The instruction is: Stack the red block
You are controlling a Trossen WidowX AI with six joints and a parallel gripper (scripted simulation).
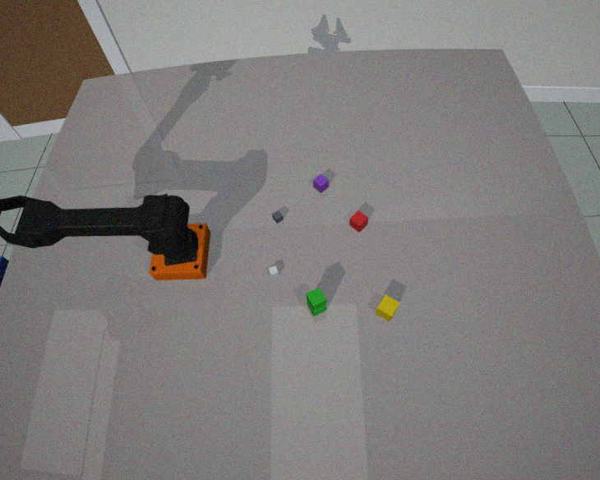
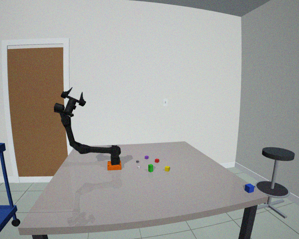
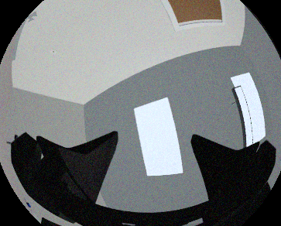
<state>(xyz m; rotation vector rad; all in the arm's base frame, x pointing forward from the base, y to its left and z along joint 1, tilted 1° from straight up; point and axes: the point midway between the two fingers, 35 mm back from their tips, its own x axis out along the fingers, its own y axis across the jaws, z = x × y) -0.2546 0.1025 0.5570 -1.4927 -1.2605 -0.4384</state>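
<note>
The red block (image 1: pixel 358 221) (image 2: pixel 157 160) sits on the table, behind and to the right of the green tower. The green tower (image 1: pixel 316 302) (image 2: pixel 150 167) is two green blocks, one on the other, standing upright. My gripper (image 2: pixel 77 90) (image 3: pixel 156 138) is open and empty. It is raised high at the left, pointing up, far from both the red block and the tower. In the top view the gripper is out of view. The wrist view shows neither the red block nor the tower.
On the table (image 1: pixel 445 387) (image 2: pixel 134 200) are a yellow block (image 1: pixel 387 307) (image 2: pixel 167 168) right of the tower, a purple block (image 1: pixel 320 183) (image 2: pixel 146 157), a small dark block (image 1: pixel 277 216) (image 2: pixel 137 161), a small white block (image 1: pixel 273 270) (image 2: pixel 138 167) and a blue block (image 2: pixel 249 188) near the right corner.
</note>
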